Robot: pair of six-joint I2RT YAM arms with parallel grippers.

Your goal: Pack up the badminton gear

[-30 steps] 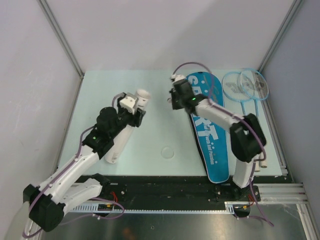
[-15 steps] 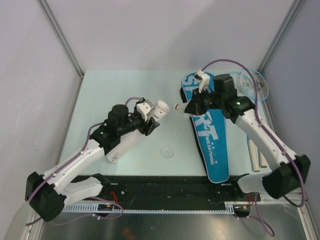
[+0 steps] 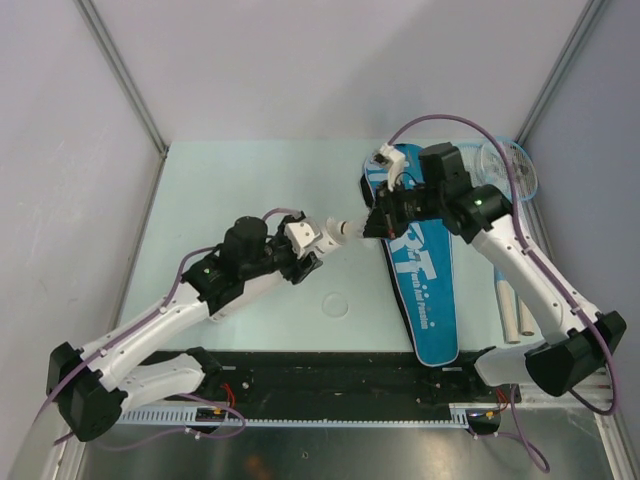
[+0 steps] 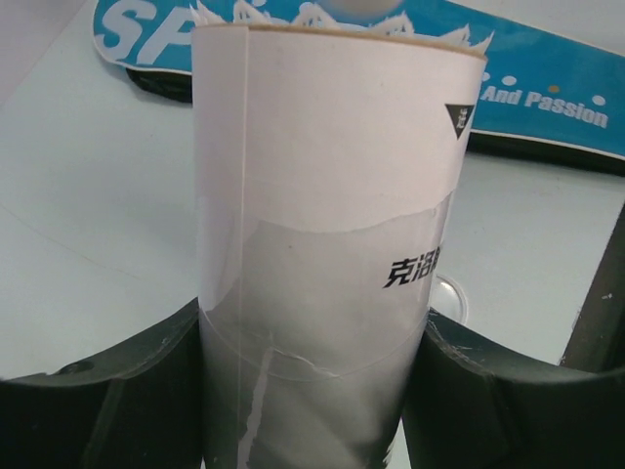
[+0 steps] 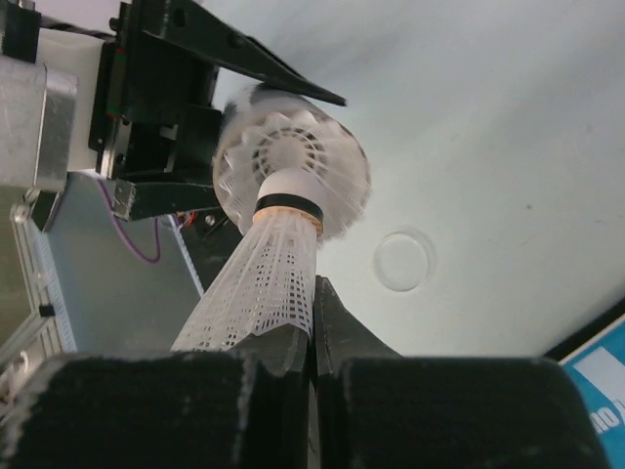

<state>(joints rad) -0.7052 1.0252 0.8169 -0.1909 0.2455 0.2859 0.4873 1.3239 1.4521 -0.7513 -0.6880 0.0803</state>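
White tube is clamped between the left gripper's fingers, one nested shuttlecock showing in its mouth. Pinching a second shuttlecock by the skirt, the right gripper holds its cork at that opening, just left of the blue SPORT bag.

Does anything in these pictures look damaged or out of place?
Yes, slightly. The white tube clamped in the left gripper has a torn outer wrap: the left wrist view shows a ragged edge running across it partway down, with a smaller rip below. Nothing looks spilled.
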